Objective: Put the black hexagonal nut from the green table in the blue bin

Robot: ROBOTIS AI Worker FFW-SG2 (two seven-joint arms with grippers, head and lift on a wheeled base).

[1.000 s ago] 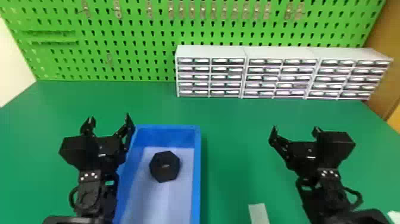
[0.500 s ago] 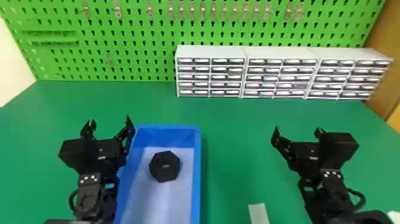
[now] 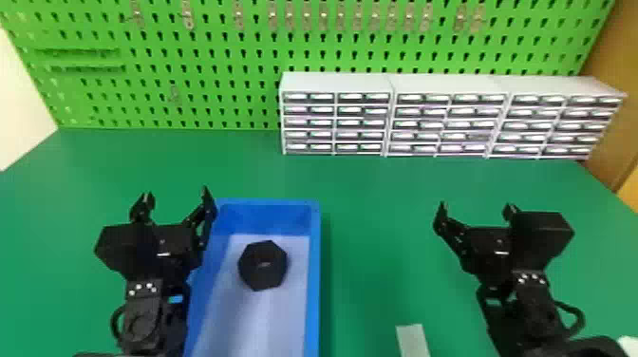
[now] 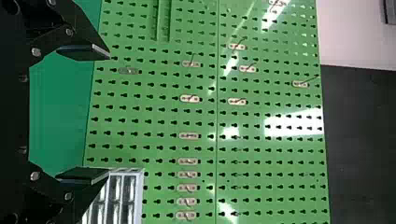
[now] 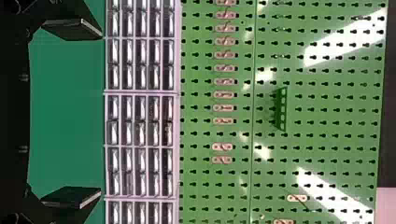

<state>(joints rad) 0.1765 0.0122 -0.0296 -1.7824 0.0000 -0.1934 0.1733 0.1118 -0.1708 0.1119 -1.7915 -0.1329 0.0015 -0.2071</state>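
One black hexagonal nut [image 3: 263, 265] lies on the pale floor of the one blue bin [image 3: 314, 285], toward the far end and apart from the walls. It is about midway between the bin's left and right walls. The bin stands on the single green table [image 3: 370, 199].

Two grippers flank it, each with two fingers. The left gripper [image 3: 177, 193] is at the bin's left side, its inner finger overlapping the far left corner in the head view; whether they touch, I cannot tell. Its two fingers [image 4: 84, 50] stand wide apart with nothing between them. The right gripper [image 3: 476, 206] is well apart from the bin, over to the right; its two fingers [image 5: 70, 198] are also spread wide and hold nothing.

Between the bin and the right arm, one pale strip [image 3: 412, 339] lies on the table near the head view's bottom edge. At the back stand three white drawer cabinets [image 3: 337, 83], side by side, each with two columns of five rows.

Behind them rises one green pegboard [image 3: 228, 104]. The head view shows fifteen metal hooks [image 3: 239, 16] along its upper part, one metal piece [image 3: 174, 95] lower on the left, and two long green ledges [image 3: 88, 69] at the left. The right wrist view shows one small green holder [image 5: 281, 109] on the board.
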